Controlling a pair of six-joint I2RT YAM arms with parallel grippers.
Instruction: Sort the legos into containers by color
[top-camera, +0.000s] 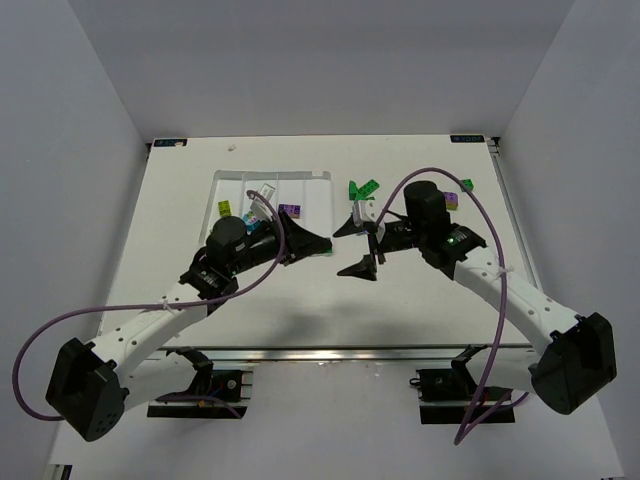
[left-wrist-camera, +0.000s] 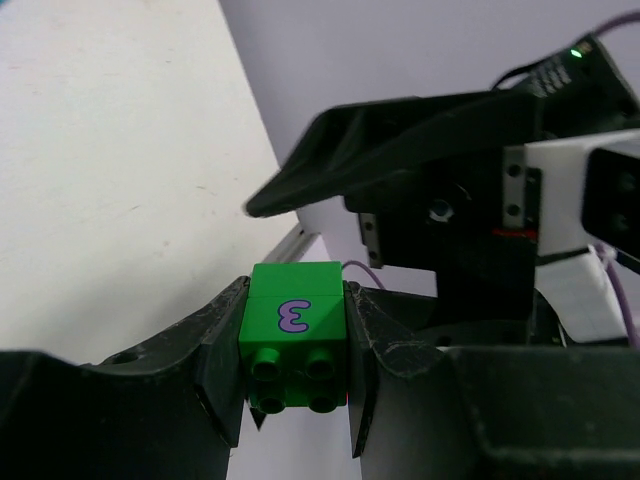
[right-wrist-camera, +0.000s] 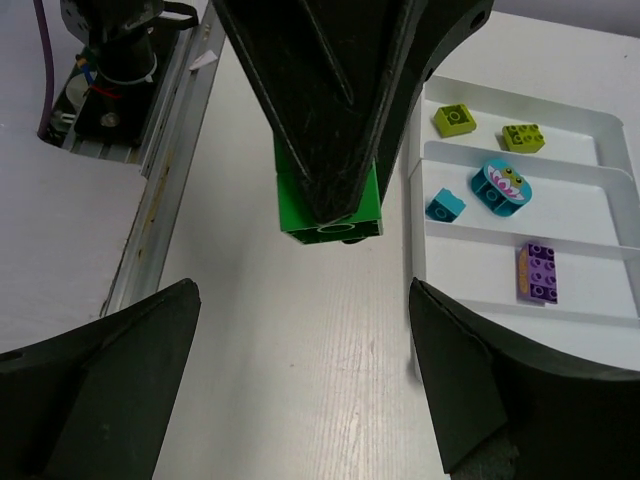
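A green lego (left-wrist-camera: 295, 325) with a purple "3" sits clamped between my left gripper's (left-wrist-camera: 295, 375) fingers, held above the table just right of the white tray (top-camera: 300, 184). In the right wrist view the same green lego (right-wrist-camera: 330, 212) hangs under the left fingers (right-wrist-camera: 330, 90). My right gripper (right-wrist-camera: 300, 390) stands wide open facing it, nothing between its fingers; from above, the right gripper (top-camera: 354, 248) is a short gap from the left gripper (top-camera: 310, 243). The tray's containers (right-wrist-camera: 600, 165) hold two yellow-green legos (right-wrist-camera: 455, 120), teal ones (right-wrist-camera: 445, 205) and a purple one (right-wrist-camera: 540, 272).
More loose legos lie on the table behind the right arm: green ones (top-camera: 362, 187) and a purple and yellow piece (top-camera: 451, 197). A metal rail (right-wrist-camera: 165, 190) runs along the table's near edge.
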